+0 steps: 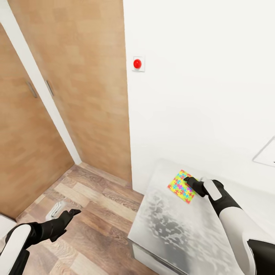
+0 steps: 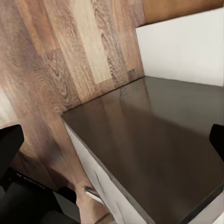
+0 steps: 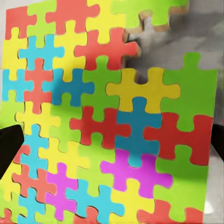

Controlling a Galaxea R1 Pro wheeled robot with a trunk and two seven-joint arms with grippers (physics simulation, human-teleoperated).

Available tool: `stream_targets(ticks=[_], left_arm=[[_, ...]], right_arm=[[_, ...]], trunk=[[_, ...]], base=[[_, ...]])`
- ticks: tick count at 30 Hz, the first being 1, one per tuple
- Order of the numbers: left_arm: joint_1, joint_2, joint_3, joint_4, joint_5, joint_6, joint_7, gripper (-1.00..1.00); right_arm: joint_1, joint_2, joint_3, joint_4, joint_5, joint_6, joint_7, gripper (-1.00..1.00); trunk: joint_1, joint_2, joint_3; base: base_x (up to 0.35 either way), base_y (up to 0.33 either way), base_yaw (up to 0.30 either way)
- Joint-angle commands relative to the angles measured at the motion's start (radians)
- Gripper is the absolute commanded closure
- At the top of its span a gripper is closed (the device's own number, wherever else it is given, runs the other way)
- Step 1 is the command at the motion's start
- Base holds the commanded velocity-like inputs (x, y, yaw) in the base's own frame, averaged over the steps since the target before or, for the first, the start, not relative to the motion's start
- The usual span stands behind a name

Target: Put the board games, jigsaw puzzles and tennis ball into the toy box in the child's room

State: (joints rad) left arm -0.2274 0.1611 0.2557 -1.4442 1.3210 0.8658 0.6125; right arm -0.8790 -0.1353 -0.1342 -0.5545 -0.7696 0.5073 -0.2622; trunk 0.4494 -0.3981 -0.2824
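The jigsaw puzzle (image 1: 182, 186) lies flat on the pale table (image 1: 168, 229), up near the wall between four and five o'clock from the middle of the head view, and the right gripper (image 1: 190, 180) is right at its far corner. From the right wrist camera the puzzle (image 3: 112, 126) sprawls across the frame, a single sheet with a gap in it, with the dark fingertips (image 3: 9, 144) showing wide apart at either edge — so the fingers stand spread, nothing between them yet. This looks like a thin, light, fairly stiff sheet, but made of interlocking pieces, so I judge it could flex or come apart if pinched hard at a single tab. With so little thickness to bite, the best hold is likely an edge or corner, jaws across the thickness. Off at eight o'clock the left gripper (image 1: 68, 217) hangs over the wooden floor (image 1: 95, 198), fingers apart and empty, its camera looking down on a dark lower tabletop (image 2: 158, 140) — well apart from the action.
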Motion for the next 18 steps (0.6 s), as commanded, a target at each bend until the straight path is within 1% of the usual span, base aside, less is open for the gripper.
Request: stream_targets(ticks=[1, 3, 6, 16, 18], left_arm=[[-0.001, 0.000, 0.001, -0.001, 0.010, 0.002, 0.010, -1.00], [-0.001, 0.000, 0.001, -0.001, 0.010, 0.002, 0.010, -1.00], [-0.001, 0.000, 0.000, -0.001, 0.010, 0.002, 0.010, -1.00], [-0.001, 0.000, 0.000, -0.001, 0.011, 0.002, 0.010, -1.00], [-0.001, 0.000, -0.001, -0.001, 0.011, 0.002, 0.010, -1.00]], right_arm=[[0.000, 0.000, -0.001, -0.002, -0.011, 0.004, -0.008, -1.00], [0.000, 0.000, -0.001, -0.002, -0.011, 0.004, -0.006, -1.00], [0.000, -0.001, -0.001, -0.003, -0.011, 0.004, -0.003, -1.00], [0.001, -0.001, -0.001, -0.013, -0.011, 0.003, 0.001, -1.00], [0.001, -0.001, -0.001, -0.013, -0.011, 0.003, 0.001, -1.00]], trunk=[[0.001, -0.002, -0.001], [0.001, -0.002, 0.000], [0.001, -0.002, 0.000], [0.001, -0.002, 0.001], [0.001, -0.002, 0.001]], base=[[0.000, 0.000, 0.264], [0.000, 0.000, 0.190], [0.000, 0.000, 0.083], [0.000, 0.000, 0.005], [0.000, 0.136, 0.000]])
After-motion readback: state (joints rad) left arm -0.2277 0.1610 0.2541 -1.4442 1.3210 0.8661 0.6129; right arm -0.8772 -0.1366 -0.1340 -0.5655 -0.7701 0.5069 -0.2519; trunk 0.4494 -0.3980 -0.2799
